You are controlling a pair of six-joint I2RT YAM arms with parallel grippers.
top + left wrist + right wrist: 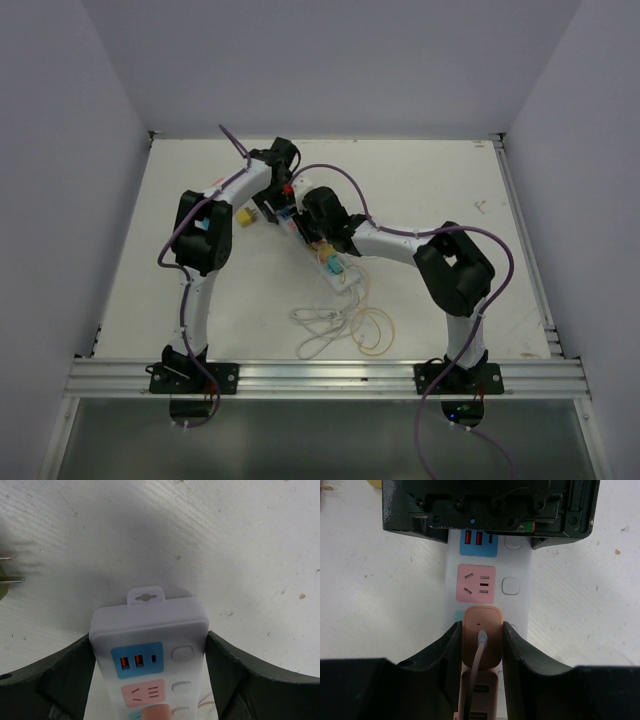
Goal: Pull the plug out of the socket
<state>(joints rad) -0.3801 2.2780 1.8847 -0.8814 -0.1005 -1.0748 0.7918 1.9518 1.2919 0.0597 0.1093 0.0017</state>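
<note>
Two grippers on socket [150,625], which lies on white table [240,540]. Left gripper [150,652] clamps socket's end at blue USB face [137,660], fingers pressed against both long sides. Right gripper [481,630] pinches peach plug [487,645], seated over teal face, next to pink outlet face [476,583]. Thin cable [476,670] leaves plug's top.

You get bright, even light and sharp focus; in the left wrist view a soft grey shadow lies on the table [250,530] beyond the socket [150,625].
</note>
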